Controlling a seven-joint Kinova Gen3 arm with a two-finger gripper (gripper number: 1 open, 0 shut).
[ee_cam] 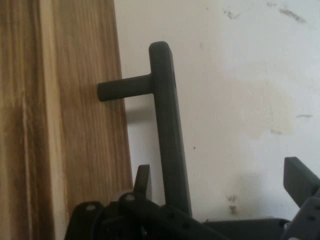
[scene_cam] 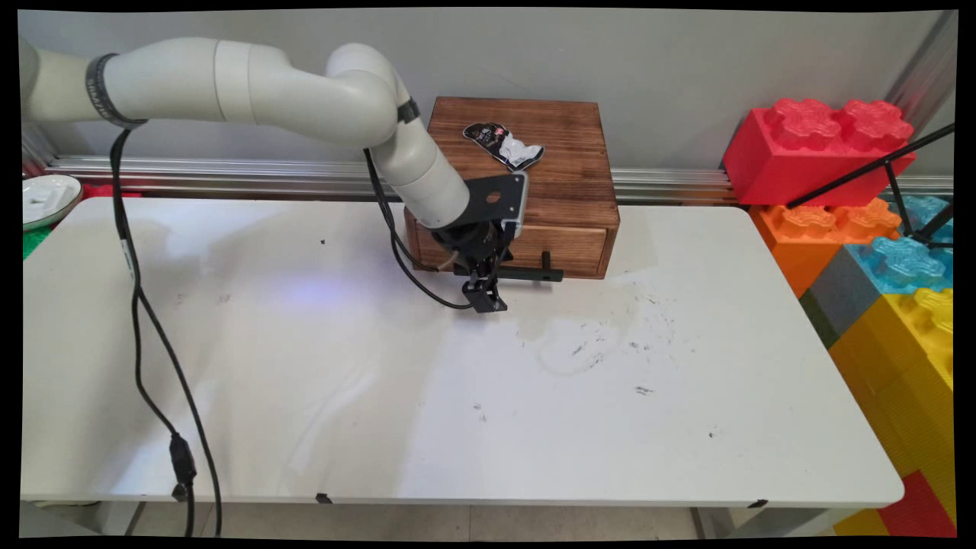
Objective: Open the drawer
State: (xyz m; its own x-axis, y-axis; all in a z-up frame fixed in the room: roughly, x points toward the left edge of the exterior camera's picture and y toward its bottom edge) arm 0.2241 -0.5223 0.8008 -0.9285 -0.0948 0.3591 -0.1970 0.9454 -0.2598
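Black and two-fingered, the claw (scene_cam: 486, 296) hangs low in front of a wooden drawer box (scene_cam: 534, 160), its fingers spread apart on either side of the drawer's black bar handle (scene_cam: 526, 274). In the hand view the handle (ee_cam: 167, 145) runs up between the two fingers: the left finger (ee_cam: 143, 181) sits in the gap between the bar and the drawer front (ee_cam: 75, 125), and the right finger (ee_cam: 300, 180) stands well out to the other side. Neither finger appears to press on the bar. One short post joins the bar to the wood.

The box stands at the far edge of the white table (scene_cam: 381, 381), against the wall, and its drawer looks closed. On top of the box lies a crumpled black and white wrapper (scene_cam: 505, 145). The table surface near the claw bears dark scuff marks (scene_cam: 587, 351). Large toy bricks (scene_cam: 820, 145) in red, orange, blue and yellow are stacked off the table's right end. A white dish (scene_cam: 47, 198) sits beyond the left end.
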